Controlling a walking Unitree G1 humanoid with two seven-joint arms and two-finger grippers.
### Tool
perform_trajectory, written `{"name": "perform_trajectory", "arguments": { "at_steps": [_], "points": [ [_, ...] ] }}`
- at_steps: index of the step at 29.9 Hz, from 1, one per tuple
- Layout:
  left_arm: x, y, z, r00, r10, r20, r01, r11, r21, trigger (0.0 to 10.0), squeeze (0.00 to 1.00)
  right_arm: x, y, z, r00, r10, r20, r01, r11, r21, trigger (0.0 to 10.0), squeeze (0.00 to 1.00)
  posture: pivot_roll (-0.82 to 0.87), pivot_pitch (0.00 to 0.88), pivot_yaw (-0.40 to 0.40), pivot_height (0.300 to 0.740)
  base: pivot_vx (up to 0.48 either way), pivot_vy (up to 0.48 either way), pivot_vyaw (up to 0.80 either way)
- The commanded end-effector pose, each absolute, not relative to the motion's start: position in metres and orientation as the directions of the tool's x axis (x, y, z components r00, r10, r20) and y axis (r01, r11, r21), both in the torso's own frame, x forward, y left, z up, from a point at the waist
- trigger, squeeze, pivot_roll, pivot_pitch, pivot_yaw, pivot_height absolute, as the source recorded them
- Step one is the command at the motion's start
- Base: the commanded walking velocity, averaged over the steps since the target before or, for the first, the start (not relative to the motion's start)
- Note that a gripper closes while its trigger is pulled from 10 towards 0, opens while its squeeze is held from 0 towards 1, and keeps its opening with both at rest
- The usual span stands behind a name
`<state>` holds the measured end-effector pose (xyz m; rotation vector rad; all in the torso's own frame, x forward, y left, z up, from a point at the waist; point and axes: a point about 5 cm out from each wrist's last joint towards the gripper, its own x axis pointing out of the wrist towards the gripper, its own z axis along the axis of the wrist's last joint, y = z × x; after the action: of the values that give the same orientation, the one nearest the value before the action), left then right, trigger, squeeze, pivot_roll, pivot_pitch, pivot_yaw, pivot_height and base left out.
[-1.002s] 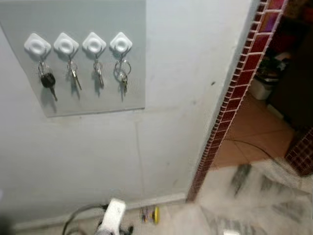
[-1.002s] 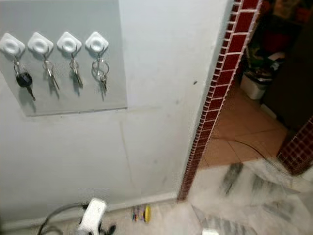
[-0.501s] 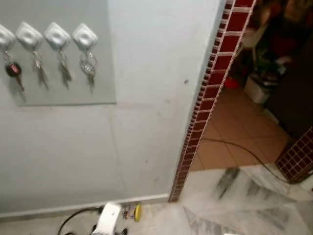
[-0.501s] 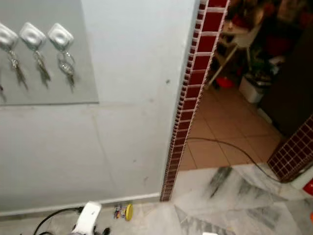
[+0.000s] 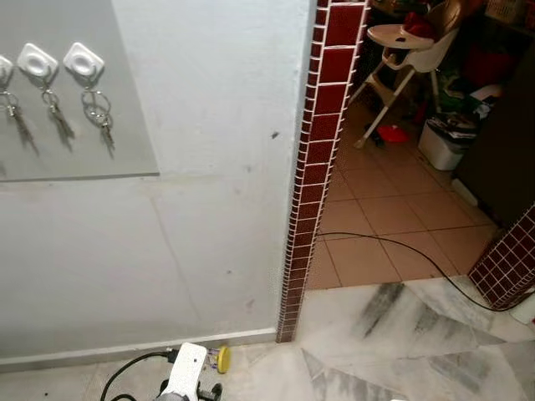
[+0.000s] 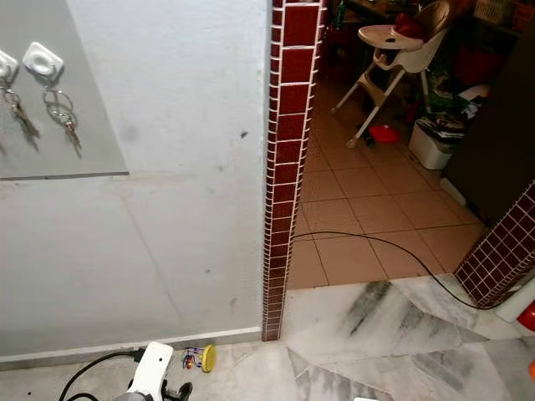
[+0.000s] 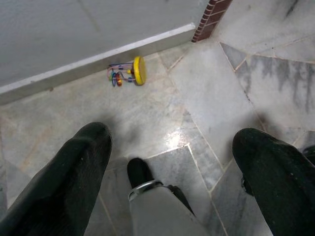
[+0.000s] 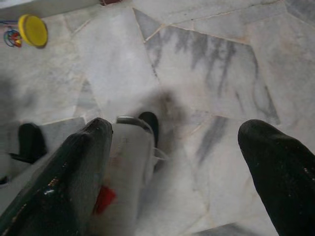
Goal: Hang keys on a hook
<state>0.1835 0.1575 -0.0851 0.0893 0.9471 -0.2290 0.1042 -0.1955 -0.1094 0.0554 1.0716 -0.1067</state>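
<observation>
Two empty grippers, keys already up on the wall

Our left gripper [image 7: 170, 162] and right gripper [image 8: 177, 162] hang low over the marble floor [image 8: 206, 59], fingers spread wide, holding nothing. Keys [image 5: 100, 117] dangle from white hooks [image 5: 83, 60] high to our left, nearer our left arm.

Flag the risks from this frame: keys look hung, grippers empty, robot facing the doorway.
1. A black cable lies across the tiled floor beyond the red tile column; a foot could snag it if the robot walks that way.
2. A small yellow toy lies on the marble by the baseboard, near the feet: a slip or trip hazard.
3. Key rings hang loosely from white hooks; brushing the wall could knock them off.
</observation>
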Motion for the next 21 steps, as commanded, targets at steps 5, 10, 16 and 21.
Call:
{"name": "perform_trajectory", "arguments": {
  "at_steps": [5, 10, 16, 21],
  "points": [
    [0.1854, 0.1585, -0.0843, 0.561, -0.151, -0.814, 0.232, 0.972, -0.020, 10.0, 0.00, 0.0847, -0.1900, -0.1156, 0.405, -0.043, -0.913, 0.139, 0.990, 0.014, 10.0, 0.00, -0.02, 0.000, -0.003, 0.740, 0.000, 0.000, 0.00],
    [0.1857, 0.1593, -0.0842, 0.562, -0.149, -0.813, 0.228, 0.974, -0.021, 10.0, 0.00, 0.0840, -0.1908, -0.1157, 0.400, -0.048, -0.915, 0.145, 0.989, 0.011, 10.0, 0.00, -0.02, 0.000, -0.005, 0.740, 0.000, 0.000, 0.00],
    [0.1859, 0.1592, -0.0841, 0.563, -0.149, -0.813, 0.225, 0.974, -0.022, 10.0, 0.00, 0.0844, -0.1912, -0.1155, 0.402, -0.046, -0.915, 0.145, 0.989, 0.014, 10.0, 0.00, -0.02, 0.000, -0.006, 0.740, 0.000, 0.000, 0.00],
    [0.1857, 0.1592, -0.0842, 0.561, -0.148, -0.815, 0.226, 0.974, -0.022, 10.0, 0.00, 0.0846, -0.1908, -0.1156, 0.401, -0.040, -0.915, 0.139, 0.990, 0.017, 10.0, 0.00, -0.02, 0.000, -0.006, 0.740, 0.000, 0.000, 0.00]
  ]
}}
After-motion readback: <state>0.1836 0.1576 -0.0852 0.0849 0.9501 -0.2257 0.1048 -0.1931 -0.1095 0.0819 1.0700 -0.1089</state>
